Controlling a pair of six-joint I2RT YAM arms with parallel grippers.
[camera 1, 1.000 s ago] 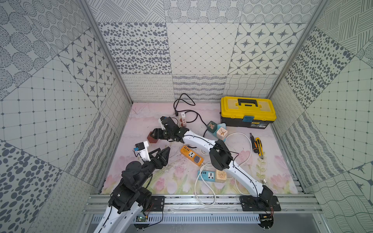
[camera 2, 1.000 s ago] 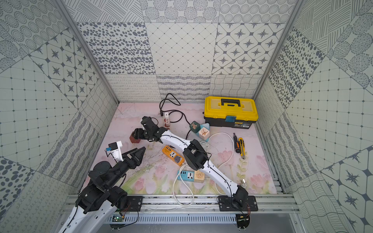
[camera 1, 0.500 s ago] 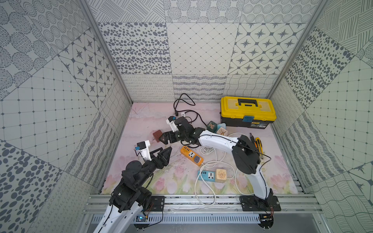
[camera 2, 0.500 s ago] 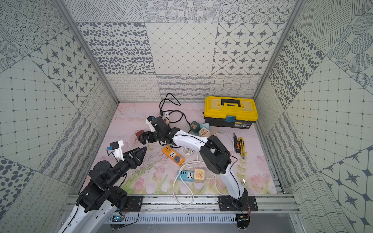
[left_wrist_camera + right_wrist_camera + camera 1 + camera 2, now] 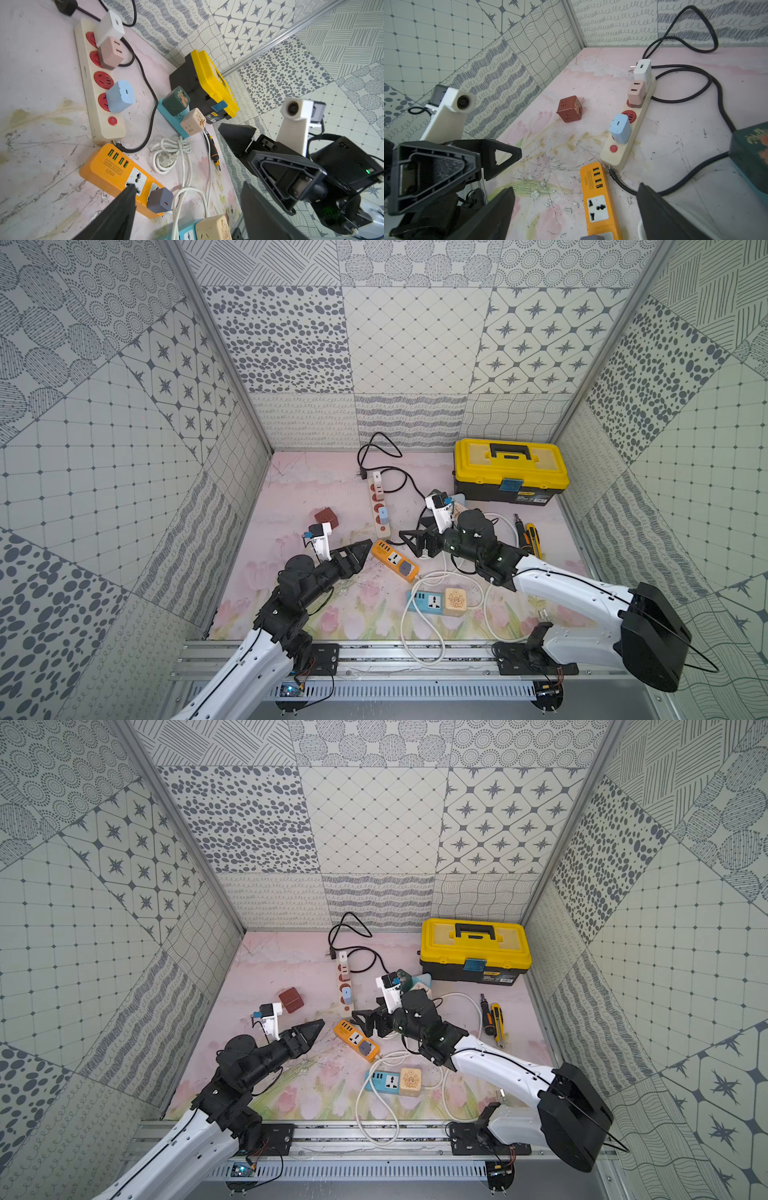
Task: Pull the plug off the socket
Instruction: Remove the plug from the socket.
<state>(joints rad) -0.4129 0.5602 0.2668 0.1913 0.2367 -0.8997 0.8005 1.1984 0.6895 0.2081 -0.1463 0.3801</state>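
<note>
The left gripper and right gripper, both spread and empty, sit near one cream power strip with three plugs.

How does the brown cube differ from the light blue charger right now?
The brown cube lies loose on the table, apart from every strip; the light blue charger stands plugged into the cream power strip. The cube shows socket slots; the charger shows one port. Neither is gripped.

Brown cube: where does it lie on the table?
In both top views the brown cube lies alone on the left side of the mat, between the left wall and the beige strip.
</note>
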